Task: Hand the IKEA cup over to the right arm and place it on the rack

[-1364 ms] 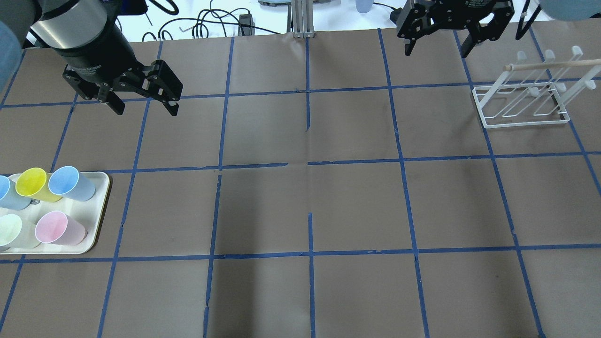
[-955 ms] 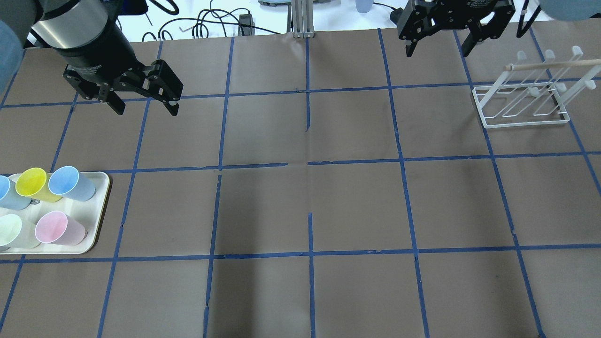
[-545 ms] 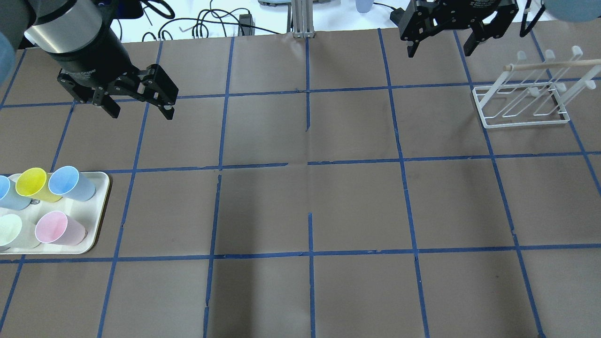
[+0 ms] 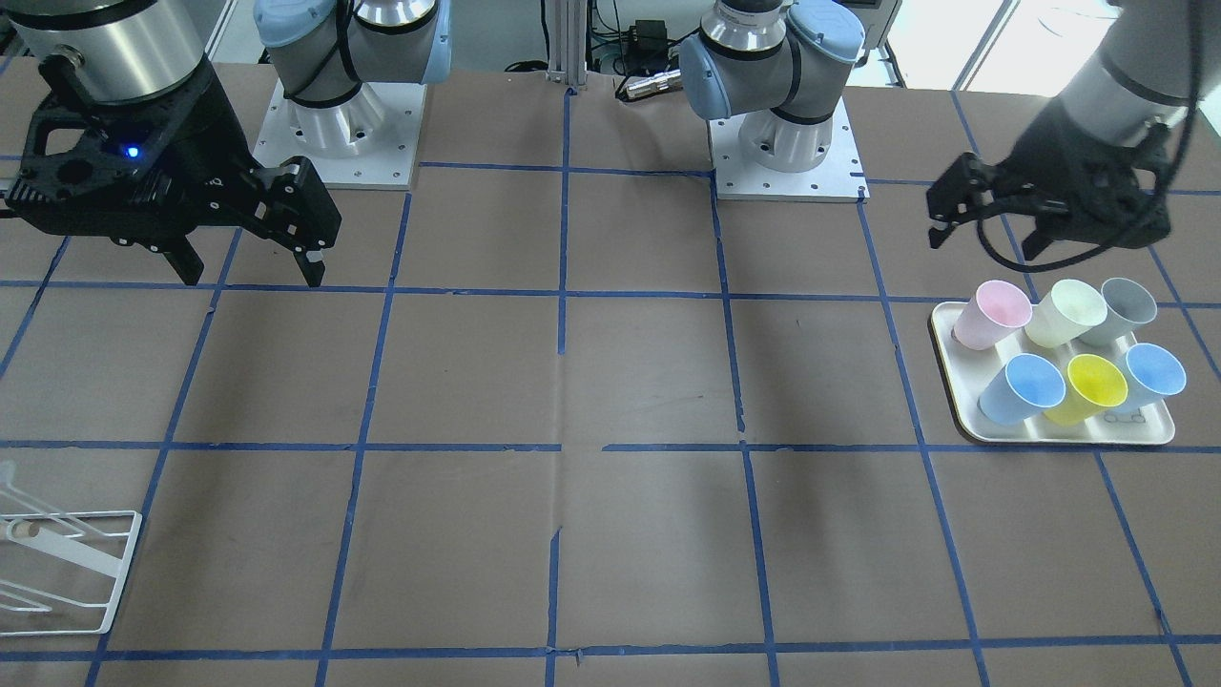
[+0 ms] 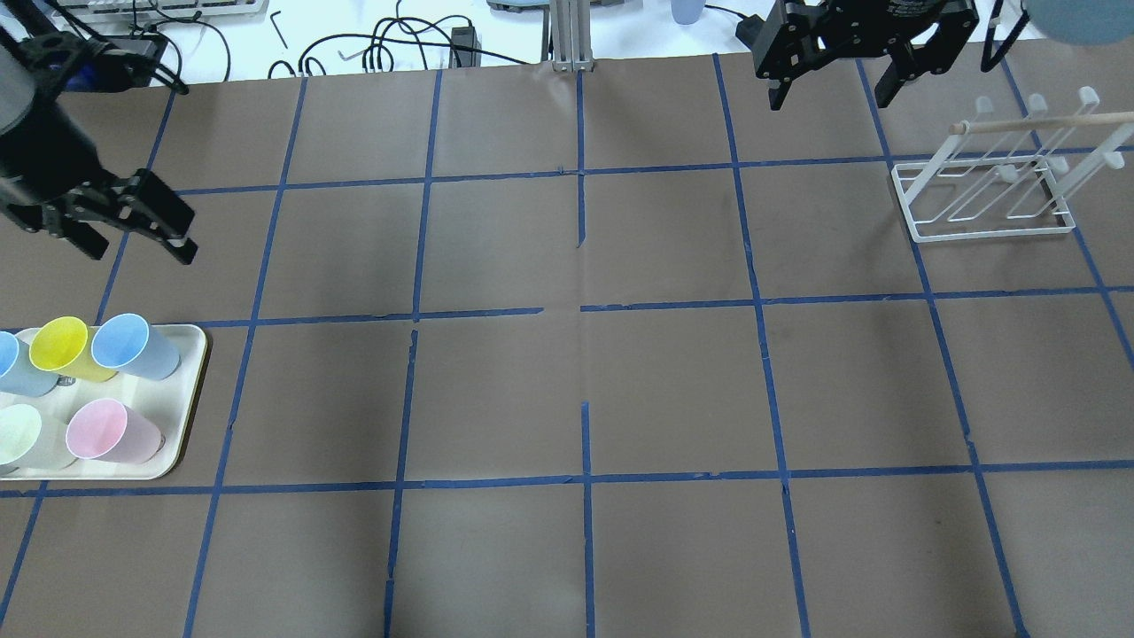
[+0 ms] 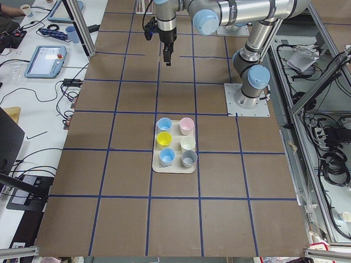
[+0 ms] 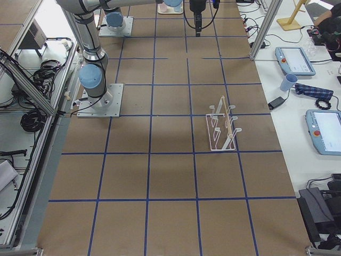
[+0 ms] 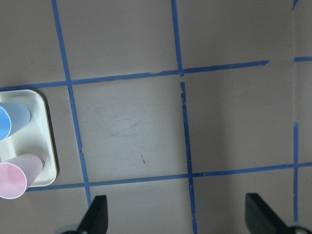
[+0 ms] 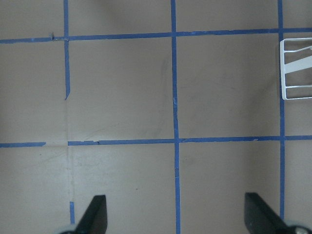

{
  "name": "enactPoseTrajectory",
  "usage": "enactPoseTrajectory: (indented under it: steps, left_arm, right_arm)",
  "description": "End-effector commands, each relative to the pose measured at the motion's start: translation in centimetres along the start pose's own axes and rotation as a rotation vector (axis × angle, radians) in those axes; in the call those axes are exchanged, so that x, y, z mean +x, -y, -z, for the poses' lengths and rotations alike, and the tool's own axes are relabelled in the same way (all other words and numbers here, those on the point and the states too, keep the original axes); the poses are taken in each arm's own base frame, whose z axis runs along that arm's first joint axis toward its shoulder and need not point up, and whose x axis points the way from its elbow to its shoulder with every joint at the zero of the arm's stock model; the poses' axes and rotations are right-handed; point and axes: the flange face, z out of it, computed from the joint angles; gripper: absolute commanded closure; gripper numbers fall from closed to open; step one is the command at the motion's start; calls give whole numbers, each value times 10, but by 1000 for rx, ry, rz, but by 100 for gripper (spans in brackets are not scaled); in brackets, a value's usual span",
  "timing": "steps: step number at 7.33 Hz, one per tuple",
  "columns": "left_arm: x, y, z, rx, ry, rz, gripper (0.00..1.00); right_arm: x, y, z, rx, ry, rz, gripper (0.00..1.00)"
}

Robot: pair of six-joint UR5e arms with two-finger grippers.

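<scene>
The grey IKEA cup (image 4: 1126, 310) stands on a cream tray (image 4: 954, 401), in the row nearest the robot, at the outer end; it also shows in the exterior left view (image 6: 189, 159). It lies outside the overhead view. My left gripper (image 4: 983, 246) (image 5: 140, 255) is open and empty, hovering high on the table-centre side of the tray. My right gripper (image 5: 829, 100) (image 4: 252, 279) is open and empty, high at the far side, left of the white wire rack (image 5: 983, 230) (image 7: 221, 128).
Pink (image 4: 992, 315), cream (image 4: 1066, 313), yellow (image 4: 1092, 386) and two light blue cups (image 4: 1023, 388) share the tray. The left wrist view shows the tray's corner (image 8: 41, 136); the right wrist view shows the rack's edge (image 9: 295, 68). Brown table with blue tape grid.
My left gripper has swung left and nearer the tray, still open. My right gripper has hardly moved.
</scene>
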Motion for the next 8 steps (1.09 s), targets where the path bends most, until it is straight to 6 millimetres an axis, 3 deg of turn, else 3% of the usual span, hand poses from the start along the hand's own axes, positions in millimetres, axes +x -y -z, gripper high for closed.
enactPoseTrajectory:
  steps: [1,3,5,7,8]
  left_arm:
    - [-126,-20,-46,28,-28,-104,0]
    - [-217,-28,-69,91,51,-191,0]
    - [-304,-71,-115,83,3,-120,0]
    - [-343,-67,-150,105,52,-143,0]
    - [-348,-83,-165,80,37,-188,0]
  right_arm:
    - [0,0,0,1,1,0,0]
    - [0,-1,1,1,1,-2,0]
    - [0,0,1,2,1,-2,0]
    - [0,0,1,2,2,-5,0]
    - [0,0,0,1,1,-5,0]
